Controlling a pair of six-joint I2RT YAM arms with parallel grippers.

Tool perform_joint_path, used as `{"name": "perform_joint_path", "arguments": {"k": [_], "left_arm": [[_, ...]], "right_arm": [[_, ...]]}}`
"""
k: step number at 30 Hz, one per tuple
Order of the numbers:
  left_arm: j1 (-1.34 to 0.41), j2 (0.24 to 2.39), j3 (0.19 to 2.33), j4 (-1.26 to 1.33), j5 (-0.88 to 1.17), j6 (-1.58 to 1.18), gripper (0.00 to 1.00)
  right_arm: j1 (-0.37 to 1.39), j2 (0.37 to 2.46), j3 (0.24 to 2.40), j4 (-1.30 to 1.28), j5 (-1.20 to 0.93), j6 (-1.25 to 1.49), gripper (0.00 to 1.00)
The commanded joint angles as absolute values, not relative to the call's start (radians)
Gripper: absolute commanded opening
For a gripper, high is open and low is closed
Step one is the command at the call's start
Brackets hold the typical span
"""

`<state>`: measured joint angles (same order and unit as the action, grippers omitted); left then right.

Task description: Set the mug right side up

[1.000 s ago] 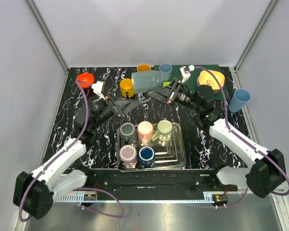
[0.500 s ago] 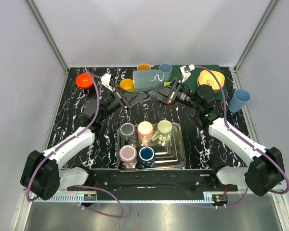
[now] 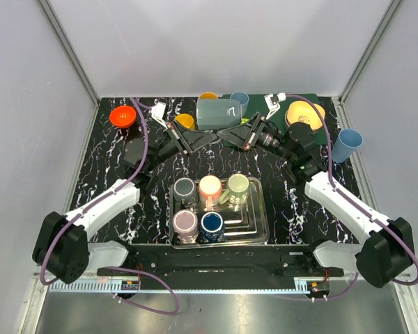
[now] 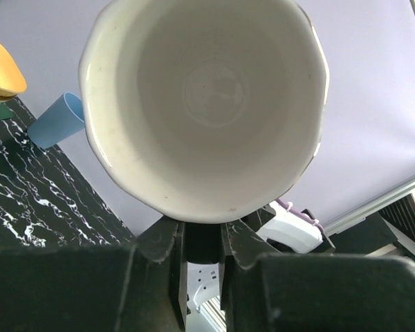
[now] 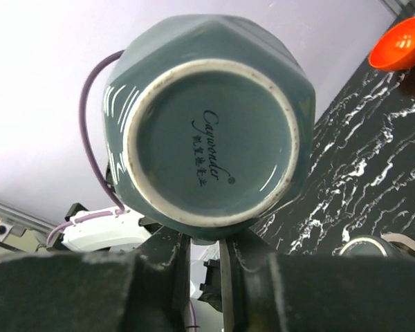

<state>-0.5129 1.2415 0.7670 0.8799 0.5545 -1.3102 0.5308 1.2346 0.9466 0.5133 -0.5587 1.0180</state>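
While the mug [image 3: 219,113] is held sideways above the counter's [image 3: 101,163] far edge by the closed right fingers [image 5: 160,254], the left fingers [image 4: 159,243] also gripping it, neither hold should be released before uprighting.

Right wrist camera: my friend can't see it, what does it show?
The round bottom of a grey-blue mug fills the picture, turned sideways toward the camera, with small writing on it. The right gripper sits just under it, jaws close together, and an orange bowl rests on the black marbled table at top right.
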Motion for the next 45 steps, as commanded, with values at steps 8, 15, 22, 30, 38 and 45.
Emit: {"name": "perform_joint_path", "arguments": {"k": [8,15,22,30,38,45], "left_arm": [[-0.502,0.968,0.827,0.566,0.411,-0.965,0.0],[-0.42,0.893,1.019,0.006,-0.001,-0.656,0.0],[-0.279,1.161,1.267,-0.537,-0.334,-0.439,0.0],[-0.19,1.478,1.319,-0.506,-0.247,-0.411,0.0],[-0.189,1.716,1.457,-0.477,-0.285,-0.373,0.0],[-0.19,1.87,1.542,-0.436,-0.238,-0.373,0.0]], "right_arm": [[0.557,1.129,1.061,0.04,-0.508,0.763,0.62],[0.555,1.072,1.138,-0.283,-0.255,0.597,0.64],[0.555,0.97,1.197,-0.571,0.08,0.489,0.62],[0.555,0.94,1.166,-0.617,0.109,0.448,0.62],[0.555,0.937,1.095,-0.589,0.075,0.469,0.62],[0.555,0.959,1.063,-0.578,0.074,0.465,0.62]]}}
